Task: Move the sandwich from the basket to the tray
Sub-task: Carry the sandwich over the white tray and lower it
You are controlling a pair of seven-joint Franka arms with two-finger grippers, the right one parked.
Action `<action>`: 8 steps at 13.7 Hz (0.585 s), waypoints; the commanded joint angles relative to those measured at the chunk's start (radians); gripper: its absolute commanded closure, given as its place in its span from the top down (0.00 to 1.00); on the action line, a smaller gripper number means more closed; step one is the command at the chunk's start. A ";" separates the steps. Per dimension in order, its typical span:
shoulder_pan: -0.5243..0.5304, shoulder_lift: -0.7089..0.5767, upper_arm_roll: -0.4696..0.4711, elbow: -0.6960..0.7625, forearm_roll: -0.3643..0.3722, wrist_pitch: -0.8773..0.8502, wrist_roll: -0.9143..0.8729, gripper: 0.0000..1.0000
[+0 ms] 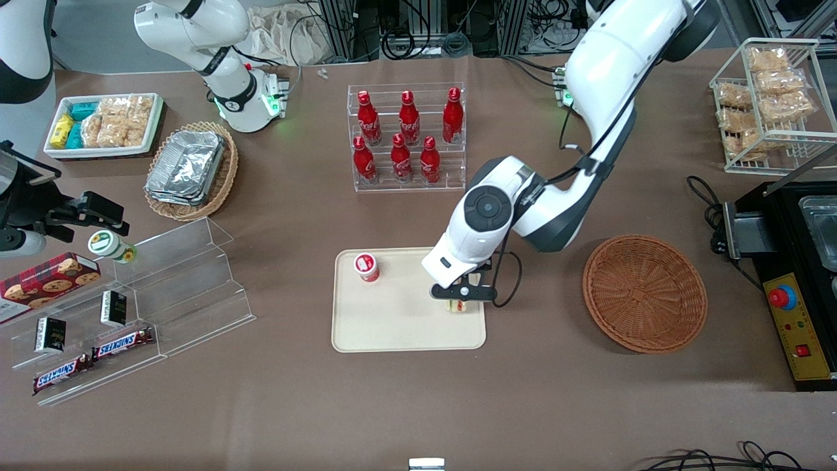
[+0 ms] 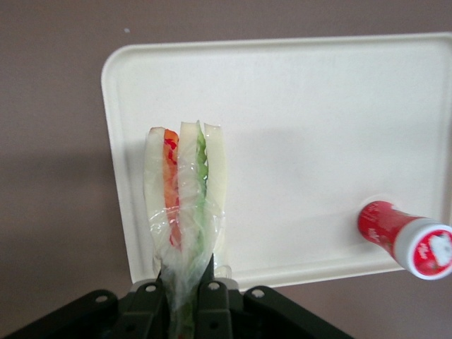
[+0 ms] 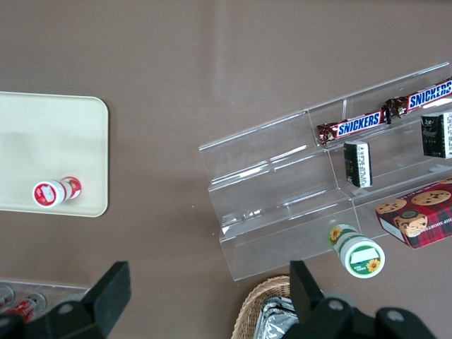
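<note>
Gripping sandwich [image 2: 185, 191], end effector [image 1: 460, 299] over tray [image 1: 392, 327]; wrist shows fillings

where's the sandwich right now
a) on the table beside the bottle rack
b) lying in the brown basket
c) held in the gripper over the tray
c: the gripper is shut on the wrapped sandwich above the tray, while the basket has nothing in it.

Left arm glossy white shells, dark grey joint bands, round grey cap at wrist; black cable looped beside black pincer [image 1: 460, 296]; green base light.
</note>
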 commanded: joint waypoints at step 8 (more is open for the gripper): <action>0.004 0.089 0.009 0.014 0.058 0.024 0.018 0.30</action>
